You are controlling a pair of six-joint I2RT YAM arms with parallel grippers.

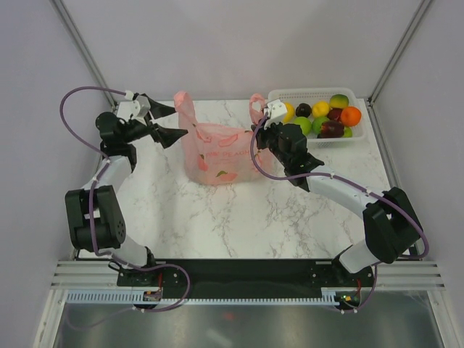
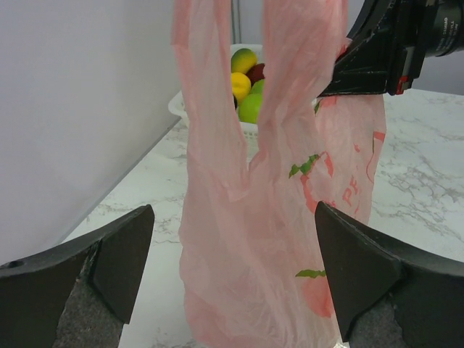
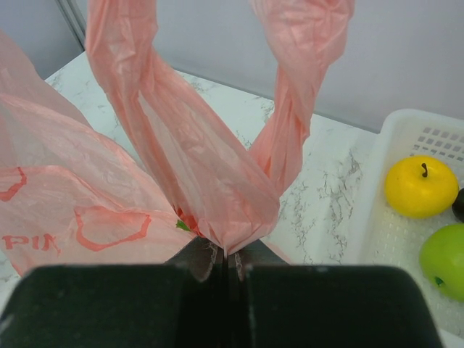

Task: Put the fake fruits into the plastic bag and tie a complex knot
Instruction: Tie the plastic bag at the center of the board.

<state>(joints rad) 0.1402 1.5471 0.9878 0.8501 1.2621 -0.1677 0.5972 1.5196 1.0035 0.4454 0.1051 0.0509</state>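
Pinching a handle (image 3: pixel 217 196) of the plastic bag (image 1: pixel 217 154) is done by the right gripper (image 3: pixel 228 257). The left gripper (image 1: pixel 168 123) is spread wide; the other handle (image 2: pixel 203 94) should be grabbed gently and pulled apart.

White basket (image 1: pixel 313 92) on marble table (image 1: pixel 217 217)
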